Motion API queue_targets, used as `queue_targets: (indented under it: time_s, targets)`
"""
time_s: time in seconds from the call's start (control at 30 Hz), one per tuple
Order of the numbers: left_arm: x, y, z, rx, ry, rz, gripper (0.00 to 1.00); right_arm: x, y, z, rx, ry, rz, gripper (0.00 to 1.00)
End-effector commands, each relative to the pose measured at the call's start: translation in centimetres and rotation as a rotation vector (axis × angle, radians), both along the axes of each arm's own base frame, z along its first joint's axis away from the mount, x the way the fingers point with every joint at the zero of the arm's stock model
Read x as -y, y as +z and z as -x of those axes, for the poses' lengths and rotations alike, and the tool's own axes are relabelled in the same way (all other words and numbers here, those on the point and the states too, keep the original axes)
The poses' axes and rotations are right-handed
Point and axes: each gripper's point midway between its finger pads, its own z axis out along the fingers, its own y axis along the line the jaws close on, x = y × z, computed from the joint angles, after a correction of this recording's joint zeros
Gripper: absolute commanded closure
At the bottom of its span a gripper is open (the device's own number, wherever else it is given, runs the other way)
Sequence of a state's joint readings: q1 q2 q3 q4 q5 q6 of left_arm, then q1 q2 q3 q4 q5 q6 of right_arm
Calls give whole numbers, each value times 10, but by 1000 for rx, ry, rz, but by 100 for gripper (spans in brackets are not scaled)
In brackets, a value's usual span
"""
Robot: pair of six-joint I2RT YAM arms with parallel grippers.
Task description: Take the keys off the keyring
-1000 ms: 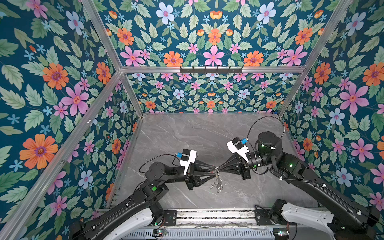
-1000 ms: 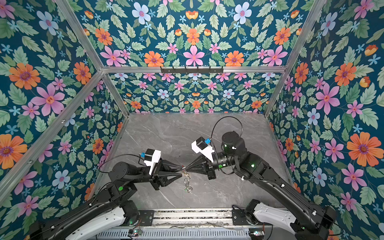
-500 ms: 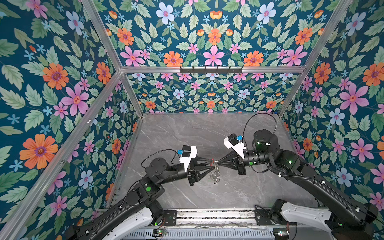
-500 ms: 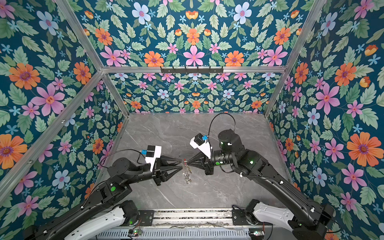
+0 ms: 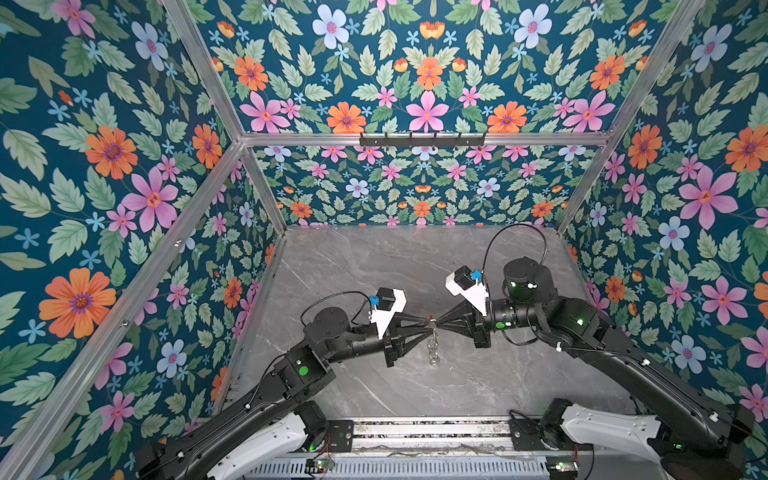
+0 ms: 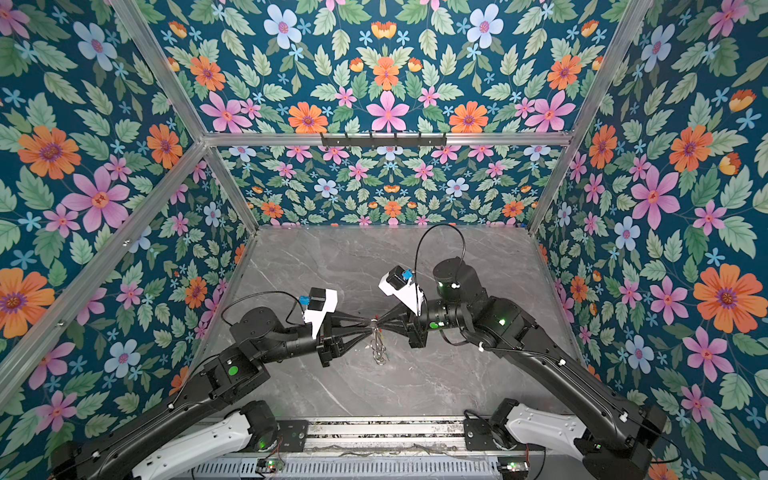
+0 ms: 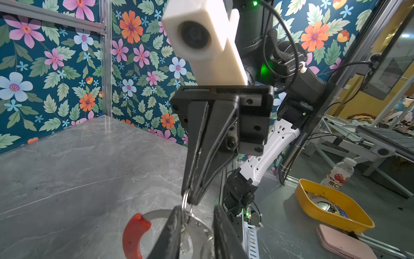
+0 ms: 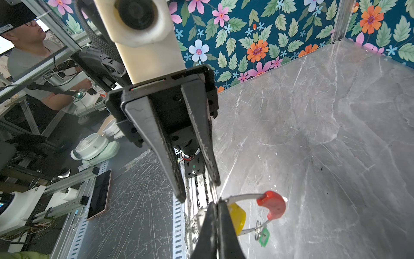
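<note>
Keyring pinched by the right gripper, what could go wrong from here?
1. The right gripper pinches only the small silver loop on the thin grey keyring with a red segment; a tug could slip it loose.
2. The open left gripper may close on the ring instead of the yellow key or the green-tagged key.

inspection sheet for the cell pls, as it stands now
Surface: grey marble tabletop, nothing seen lying on it.
Job's things: keyring held in the air; yellow key and green-tagged key hang on it.
Clutter: nothing seen.
End effectors: right end effector shut on keyring's small silver loop; left end effector jaws apart, astride the rim.
Cables: wrist-camera cables clear of the ring.
Surroundings: floral walls; outside, yellow tray, bottle, person.
</note>
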State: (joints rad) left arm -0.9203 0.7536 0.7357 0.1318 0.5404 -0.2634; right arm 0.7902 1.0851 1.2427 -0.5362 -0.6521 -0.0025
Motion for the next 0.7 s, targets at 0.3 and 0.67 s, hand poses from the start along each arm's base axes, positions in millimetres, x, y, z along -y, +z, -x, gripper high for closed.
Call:
queue_targets:
  time_s: [0.3, 0.67]
  targets:
    - [4, 2, -5, -6, 2, -5, 65, 0, 1, -4, 14, -18, 5, 100]
    - [-1, 2, -17, -14, 82, -7, 70, 0, -1, -5, 14, -27, 7, 100]
